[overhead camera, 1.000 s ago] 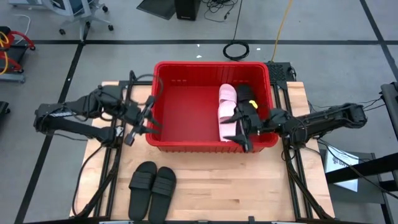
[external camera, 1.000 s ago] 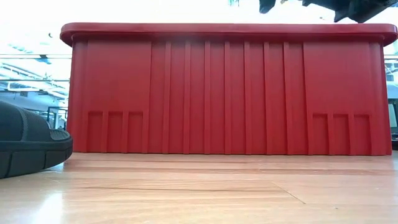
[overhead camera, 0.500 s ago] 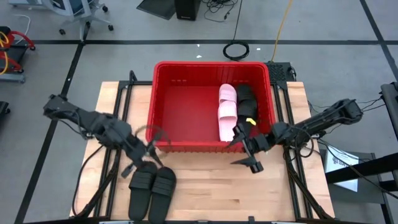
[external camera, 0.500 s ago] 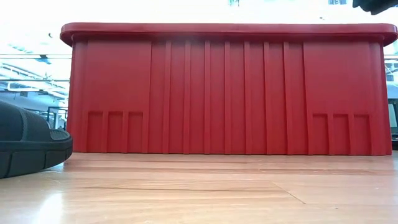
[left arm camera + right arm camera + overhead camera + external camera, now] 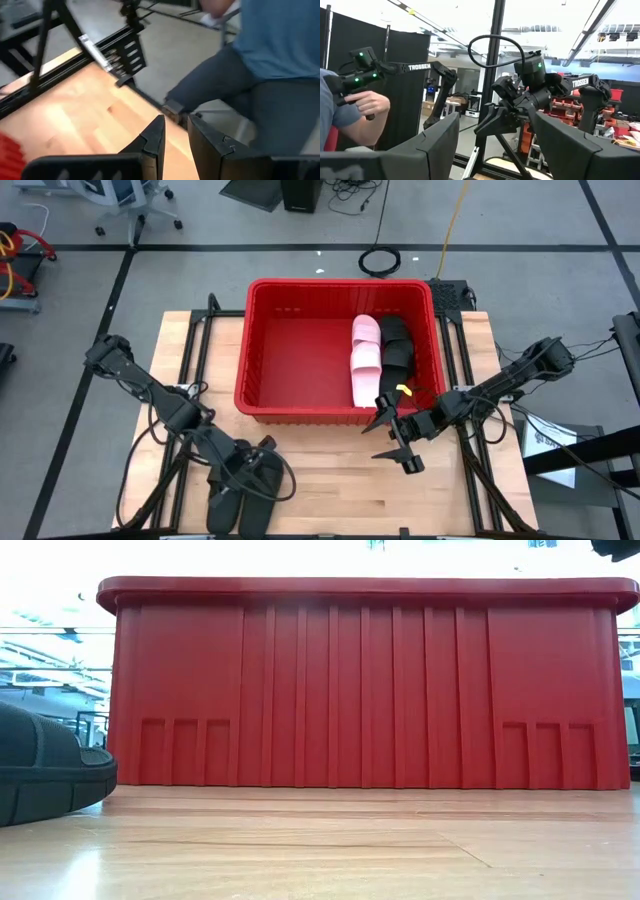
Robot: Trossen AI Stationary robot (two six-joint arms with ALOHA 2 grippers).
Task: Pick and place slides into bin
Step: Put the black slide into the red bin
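— Where to find the left gripper (image 5: 252,468)?

— Above the pair of black slides (image 5: 262,498), near the front edge of the table (image 5: 330,490), left of the middle. Fingers only a little apart, nothing between them.

— And the right gripper (image 5: 395,445)?

— Just in front of the red bin (image 5: 247,350), by its near right corner. Wide open and empty.

— Already in the bin?

— One pink slide (image 5: 365,360) and one black slide (image 5: 397,350), along the right wall.

— What to fear from here?

— Probably a descent with so narrow an opening: could press on a strap instead of taking it and push a slide toward the front edge, maybe over it. Also hard to take one slide alone, with the two side by side. Better to open wider first.
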